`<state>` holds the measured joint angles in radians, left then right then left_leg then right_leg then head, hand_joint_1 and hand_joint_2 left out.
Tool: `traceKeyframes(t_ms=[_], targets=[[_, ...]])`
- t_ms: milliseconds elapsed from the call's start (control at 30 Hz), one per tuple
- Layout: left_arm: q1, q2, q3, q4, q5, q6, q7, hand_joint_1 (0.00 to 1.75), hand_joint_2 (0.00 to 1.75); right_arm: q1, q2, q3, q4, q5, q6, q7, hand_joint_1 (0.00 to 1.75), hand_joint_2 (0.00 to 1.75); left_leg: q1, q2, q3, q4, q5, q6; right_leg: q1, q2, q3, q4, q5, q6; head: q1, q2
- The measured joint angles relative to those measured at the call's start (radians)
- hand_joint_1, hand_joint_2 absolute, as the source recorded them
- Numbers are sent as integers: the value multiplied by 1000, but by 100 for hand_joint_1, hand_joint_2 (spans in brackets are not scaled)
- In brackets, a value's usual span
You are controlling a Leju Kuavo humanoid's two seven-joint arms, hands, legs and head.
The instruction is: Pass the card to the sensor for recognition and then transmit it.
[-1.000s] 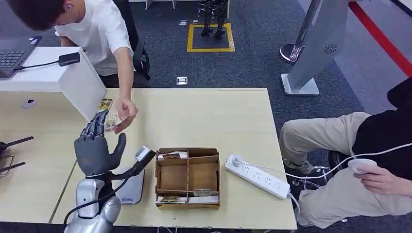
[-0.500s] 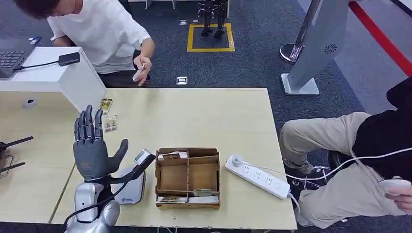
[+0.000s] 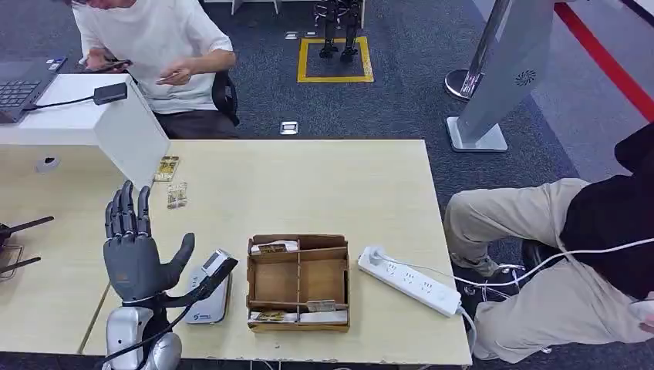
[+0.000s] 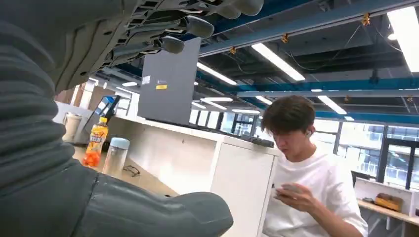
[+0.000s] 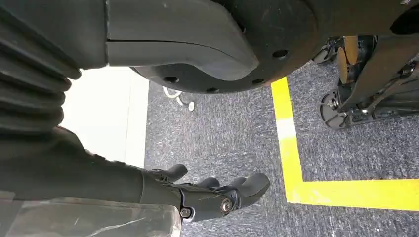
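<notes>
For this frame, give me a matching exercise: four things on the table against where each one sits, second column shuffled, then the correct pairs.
Things:
1. power strip
2. card reader
3. cardboard tray
4. two small packets

Places:
A. by the white box at the table's far left
B. between card reader and power strip
C. right of the tray, its cable running off the table
D. beside the raised left robot hand

Pairs: 1-C, 2-D, 3-B, 4-A

Pale matt wood-grain table (image 3: 308,185), brown cardboard-like tray (image 3: 297,317), glossy white plastic power strip (image 3: 409,281).
</notes>
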<state>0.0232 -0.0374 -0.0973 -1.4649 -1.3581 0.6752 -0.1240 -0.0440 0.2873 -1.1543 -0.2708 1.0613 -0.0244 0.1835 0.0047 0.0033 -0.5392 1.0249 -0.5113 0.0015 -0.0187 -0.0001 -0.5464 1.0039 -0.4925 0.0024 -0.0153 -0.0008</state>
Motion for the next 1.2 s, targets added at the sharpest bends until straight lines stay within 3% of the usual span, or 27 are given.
traceKeyframes(t_ms=[33,67,200,233,333,733,1033,1200], targets=[[0,0,0,0,0,0,0,0,175,0,0,0,0,0,0,0,0,175,0,0,0,0,0,0,0,0,0,0,0,0,0,0],[2,0,0,-2,0,0,0,0,0,0,0,0,0,-1,0,0,0,175,0,0,0,0,0,0,0,0,0,0,0,0,0,0],[28,1,1,-26,-8,0,2,0,0,1,0,-4,0,-5,-2,-3,0,175,0,0,0,0,0,0,0,0,0,0,0,0,0,0],[49,2,3,-48,-14,0,7,0,175,1,0,-9,0,-10,-3,-7,0,175,0,0,0,0,0,0,0,-1,0,0,0,0,0,0],[153,11,25,-157,-35,0,1,0,175,3,0,-25,4,-28,-11,-17,0,175,0,0,0,0,0,0,0,-1,0,0,0,0,0,0],[251,52,22,-219,-44,0,18,0,175,4,0,-41,6,-52,-24,-23,0,175,0,0,0,0,0,0,0,-1,0,0,0,0,0,0],[297,126,-16,-226,-49,0,21,0,175,3,0,-42,24,-59,-46,-27,0,175,0,-1,0,0,0,0,0,-1,0,0,0,0,0,0],[301,192,-72,-227,-94,0,74,0,175,3,0,-42,23,-52,-41,-27,0,175,0,-1,0,0,0,0,0,-1,0,0,0,0,0,0]])
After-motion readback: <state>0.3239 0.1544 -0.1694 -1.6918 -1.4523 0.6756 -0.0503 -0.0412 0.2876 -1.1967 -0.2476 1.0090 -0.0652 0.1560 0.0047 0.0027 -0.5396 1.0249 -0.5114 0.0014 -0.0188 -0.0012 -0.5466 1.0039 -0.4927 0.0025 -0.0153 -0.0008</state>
